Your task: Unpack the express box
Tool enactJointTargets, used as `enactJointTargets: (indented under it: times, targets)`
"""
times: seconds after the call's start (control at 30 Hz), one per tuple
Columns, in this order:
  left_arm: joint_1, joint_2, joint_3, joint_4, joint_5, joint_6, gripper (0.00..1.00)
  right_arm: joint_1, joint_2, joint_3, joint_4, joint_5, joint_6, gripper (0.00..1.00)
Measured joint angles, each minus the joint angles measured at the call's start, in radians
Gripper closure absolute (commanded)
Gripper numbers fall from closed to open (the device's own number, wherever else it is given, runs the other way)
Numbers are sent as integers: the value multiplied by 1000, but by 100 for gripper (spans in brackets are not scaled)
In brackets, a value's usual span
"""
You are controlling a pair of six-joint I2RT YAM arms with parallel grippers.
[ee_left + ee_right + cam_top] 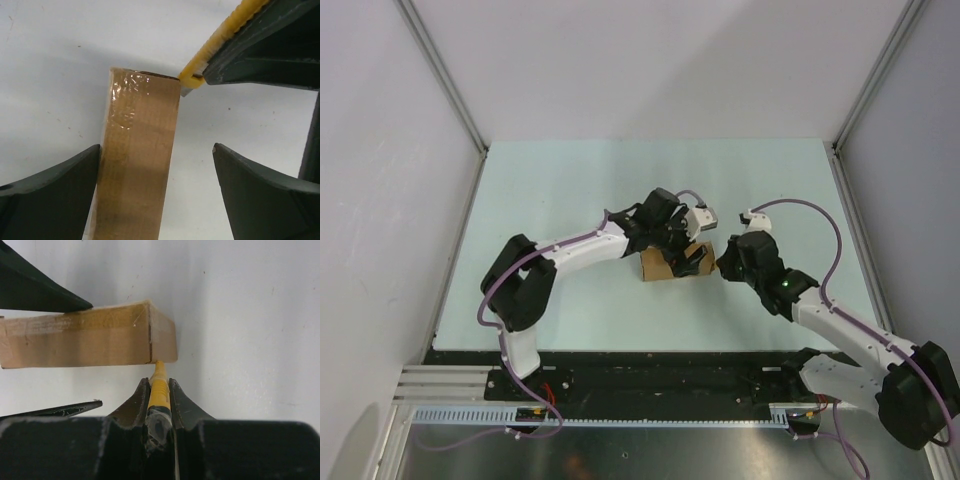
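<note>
Express box lies on pale table between white walls; left claw spread wide, right claw clamps yellow knife.

Left arm: white links, black joints, lilac cable. Right arm alike, green light lit. Left gripper: dark wedge-shaped fingers.

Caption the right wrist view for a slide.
Right end effector gripping utility knife, blade tip at a corner of the express box.
</note>
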Motion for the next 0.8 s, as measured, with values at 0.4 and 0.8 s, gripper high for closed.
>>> enactJointTargets:
  times: [0.4, 0.8]
  targets:
    - [-27, 43, -13, 3, -135, 60, 19, -31, -90, -10, -15, -52, 23, 100]
    - [-42, 72, -21, 5, -238, 150, 49, -168, -262, -26, -48, -127, 27, 100]
